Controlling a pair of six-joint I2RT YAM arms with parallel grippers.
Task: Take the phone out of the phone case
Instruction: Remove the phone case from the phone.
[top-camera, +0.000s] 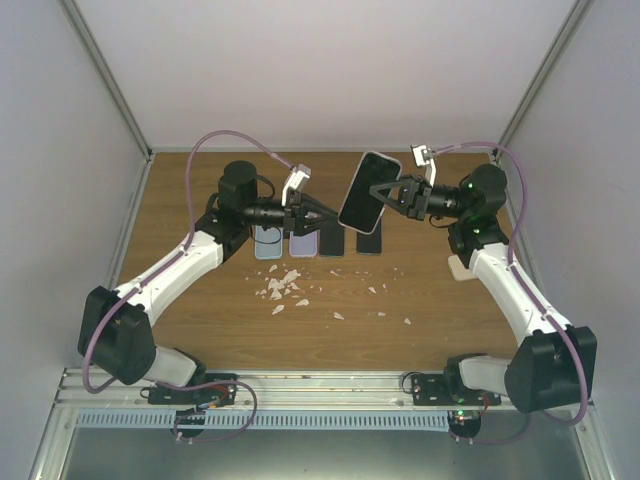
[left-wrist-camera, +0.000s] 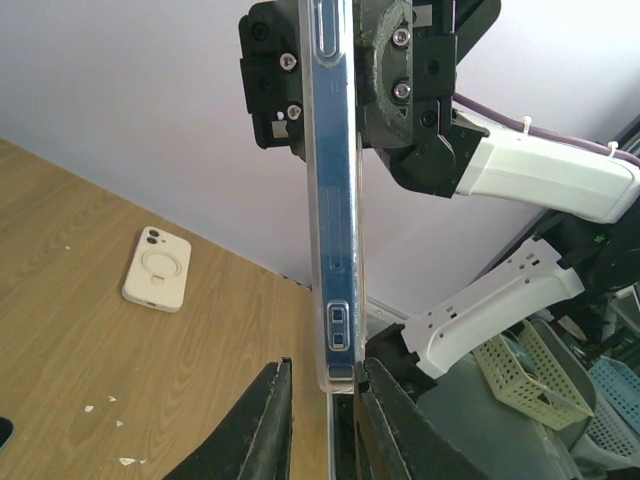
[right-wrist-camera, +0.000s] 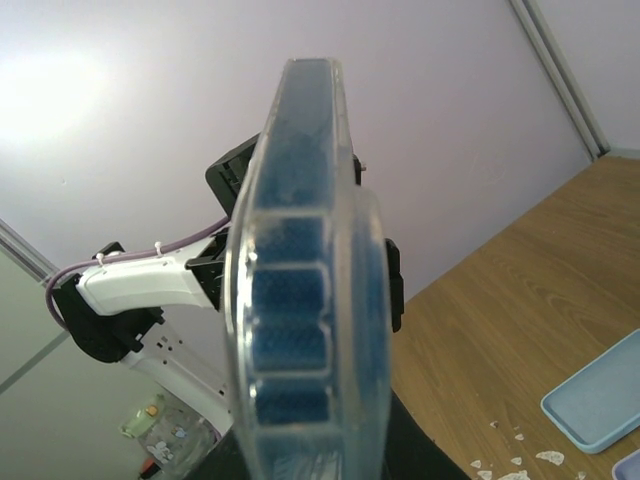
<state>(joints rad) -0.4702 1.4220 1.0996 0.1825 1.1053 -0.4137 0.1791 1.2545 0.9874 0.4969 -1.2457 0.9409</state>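
Phone (top-camera: 369, 190) is up in the air, well above counter (top-camera: 420, 340), tilted, and sits inside its clear case (left-wrist-camera: 320, 250). R tool (top-camera: 383, 193) has it: jaws pressed onto both faces, pinching phone w/ case on. In L wrist view the phone stands edge-on & vertical, w/ R tool's black jaws clamped either side near the top.

L tool (top-camera: 330, 215) reaches in from the opposite side, at phone's lower end. L wrist view shows its 2 fingers (left-wrist-camera: 272, 420) straddling that end, nearly together. 1 finger is right against the case edge, thin gap shows on the other side, so can't tell if it truly pinches or only flanks it.

R wrist view: phone edge-on, close to lens, dark blue through the clear case, L arm behind it.

On counter below the tools there's a row of 4 phones/cases (top-camera: 303, 243), flat, side by side. Just nearer the arm bases is a scatter of small white bits (top-camera: 285, 285). Cream case w/ ring on its back (left-wrist-camera: 155, 268) lies flat, well apart from the row, by R arm. Pale blue case (right-wrist-camera: 600, 400) lies flat at lower R of R wrist view. Baskets (left-wrist-camera: 520, 370) show beyond counter edge in L wrist view.
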